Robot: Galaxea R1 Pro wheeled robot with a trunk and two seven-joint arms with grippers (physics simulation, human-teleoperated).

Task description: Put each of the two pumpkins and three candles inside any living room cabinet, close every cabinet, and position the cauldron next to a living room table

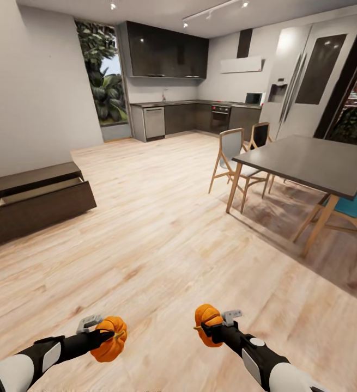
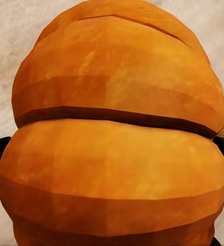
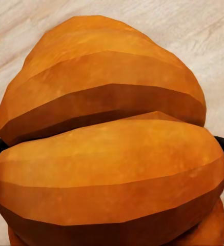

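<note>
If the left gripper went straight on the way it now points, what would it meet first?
Probably the pale wooden floor. The left gripper, shut on a ribbed orange pumpkin, points forward, toward the right gripper; floor shows behind the pumpkin at the wrist. Depth is unclear, so this is a guess.

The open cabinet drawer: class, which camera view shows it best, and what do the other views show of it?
The head view: the cabinet stands at the left wall with its drawer pulled out. Both wrist views give nothing of it, just a gripped pumpkin over floor.
</note>
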